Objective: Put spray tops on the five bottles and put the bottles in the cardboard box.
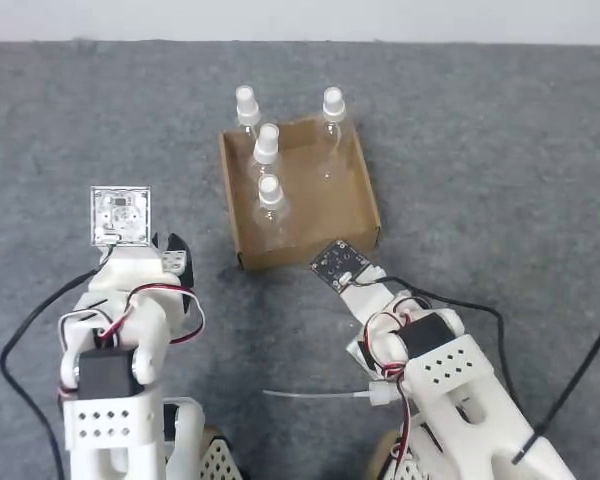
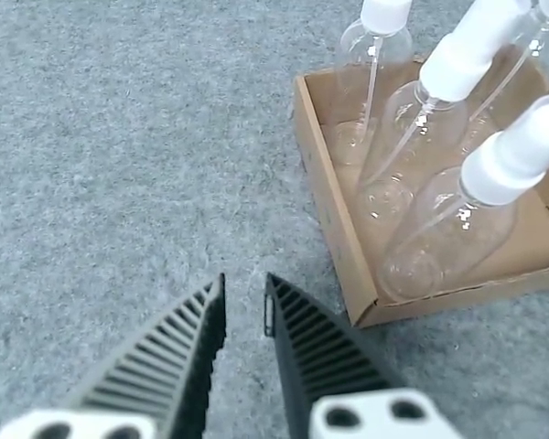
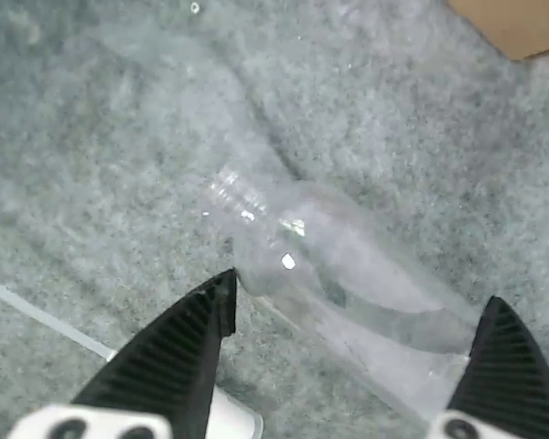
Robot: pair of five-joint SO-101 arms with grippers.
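— Right fingers (image 3: 359,288)?
— Spread wide, straddling a clear, capless bottle (image 3: 343,261) lying slantwise on the fuzzy grey surface (image 3: 91,137), threaded neck beyond one fingertip.
— Left fingers (image 2: 245,283)?
— Barely apart, empty.

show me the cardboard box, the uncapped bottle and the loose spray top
cardboard box (image 1: 330,210), high view, bare part of the floor inside
uncapped bottle (image 3: 348,265), right wrist view, clear body
loose spray top (image 1: 380,396), high view, white head

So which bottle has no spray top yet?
The bottle lying on the carpet inside the open right tool: its threaded neck is bare. The four standing in the box wear white tops.
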